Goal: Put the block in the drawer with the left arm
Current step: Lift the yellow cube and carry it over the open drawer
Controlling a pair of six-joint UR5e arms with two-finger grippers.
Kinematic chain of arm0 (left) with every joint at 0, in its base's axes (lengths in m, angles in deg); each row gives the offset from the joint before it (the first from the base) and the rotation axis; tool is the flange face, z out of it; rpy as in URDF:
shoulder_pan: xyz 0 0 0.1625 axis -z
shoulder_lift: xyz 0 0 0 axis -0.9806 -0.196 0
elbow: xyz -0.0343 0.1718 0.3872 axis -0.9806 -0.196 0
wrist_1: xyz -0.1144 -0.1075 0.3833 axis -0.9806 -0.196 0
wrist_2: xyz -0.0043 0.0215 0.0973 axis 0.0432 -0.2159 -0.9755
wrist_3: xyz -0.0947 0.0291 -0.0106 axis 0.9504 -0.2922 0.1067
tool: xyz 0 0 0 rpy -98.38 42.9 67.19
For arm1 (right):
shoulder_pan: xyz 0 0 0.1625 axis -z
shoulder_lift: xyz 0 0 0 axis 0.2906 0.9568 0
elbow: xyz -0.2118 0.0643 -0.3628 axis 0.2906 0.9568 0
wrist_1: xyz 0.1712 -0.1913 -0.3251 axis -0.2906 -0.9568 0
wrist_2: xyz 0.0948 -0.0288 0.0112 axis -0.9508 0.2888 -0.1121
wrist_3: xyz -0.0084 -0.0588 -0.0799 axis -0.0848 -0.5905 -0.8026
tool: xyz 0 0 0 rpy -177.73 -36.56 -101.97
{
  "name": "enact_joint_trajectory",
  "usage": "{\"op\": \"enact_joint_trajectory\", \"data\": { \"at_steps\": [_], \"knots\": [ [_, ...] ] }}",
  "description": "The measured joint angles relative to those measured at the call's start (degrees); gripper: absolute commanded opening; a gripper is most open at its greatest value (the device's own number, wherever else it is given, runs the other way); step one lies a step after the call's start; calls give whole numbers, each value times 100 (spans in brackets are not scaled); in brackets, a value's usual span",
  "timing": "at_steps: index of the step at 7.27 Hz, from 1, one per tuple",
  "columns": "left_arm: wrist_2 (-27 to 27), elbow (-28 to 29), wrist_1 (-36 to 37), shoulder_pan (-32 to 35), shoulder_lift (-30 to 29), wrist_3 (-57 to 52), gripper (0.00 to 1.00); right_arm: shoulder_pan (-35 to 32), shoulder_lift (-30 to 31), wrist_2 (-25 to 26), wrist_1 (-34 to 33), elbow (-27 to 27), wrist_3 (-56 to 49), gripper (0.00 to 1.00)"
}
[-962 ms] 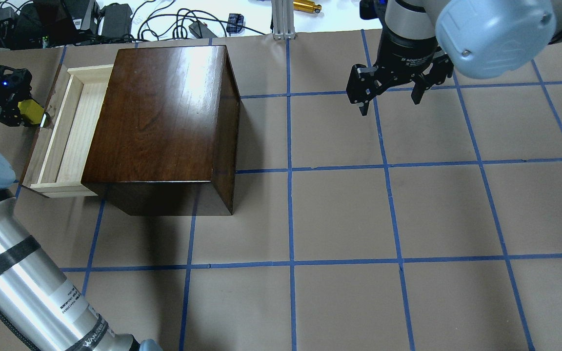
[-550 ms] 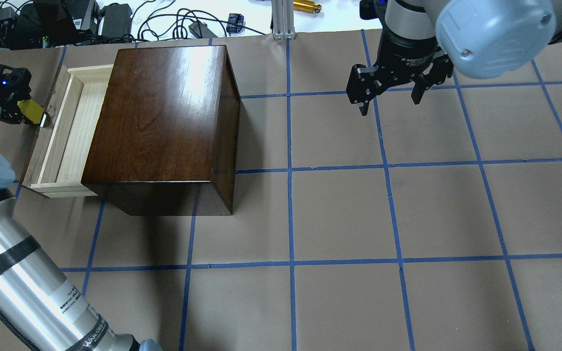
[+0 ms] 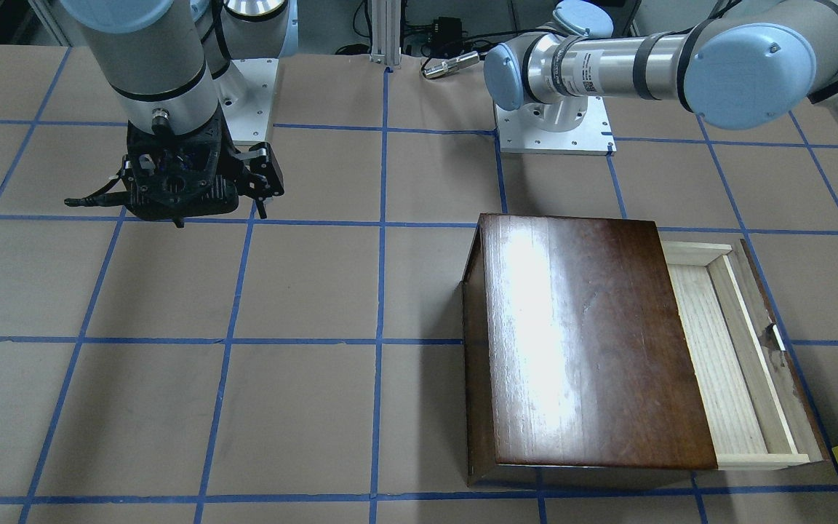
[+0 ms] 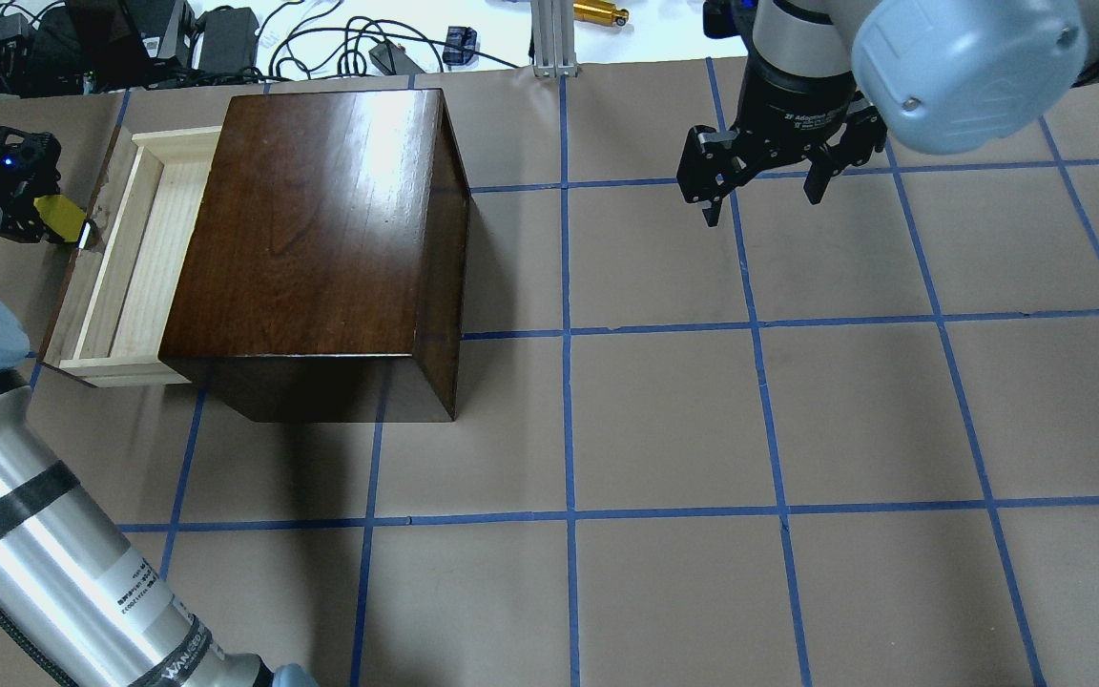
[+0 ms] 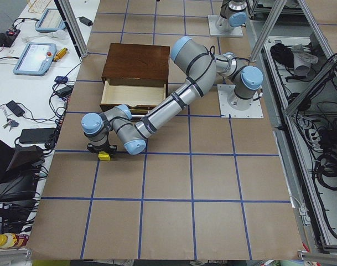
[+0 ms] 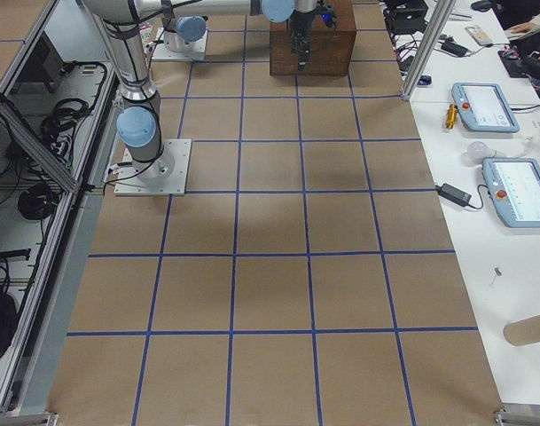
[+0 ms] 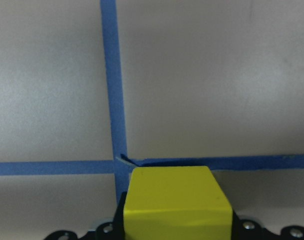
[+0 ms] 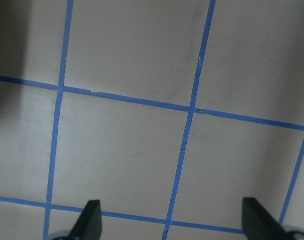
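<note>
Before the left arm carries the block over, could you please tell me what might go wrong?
The block, held in the left gripper, sits outside the drawer, beside its front panel and pull; a low sideways move could bump them and push it shut. The open strip beside the wooden box is narrow, so overshoot could hit it.

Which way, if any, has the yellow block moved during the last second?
None: the yellow block stayed still in the overhead view, beside the drawer's metal pull.
</note>
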Motion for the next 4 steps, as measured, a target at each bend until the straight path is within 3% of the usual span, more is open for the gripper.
{"op": "enact_joint_trajectory", "data": {
  "at_steps": [2, 4],
  "knots": [
    [-27, -15, -33, 0, 112, -5, 0, 0, 0, 0, 0, 0, 3, 100],
    [-81, -66, -493, 9, 595, -20, 0, 0, 1, 0, 0, 0, 2, 100]
  ]
}}
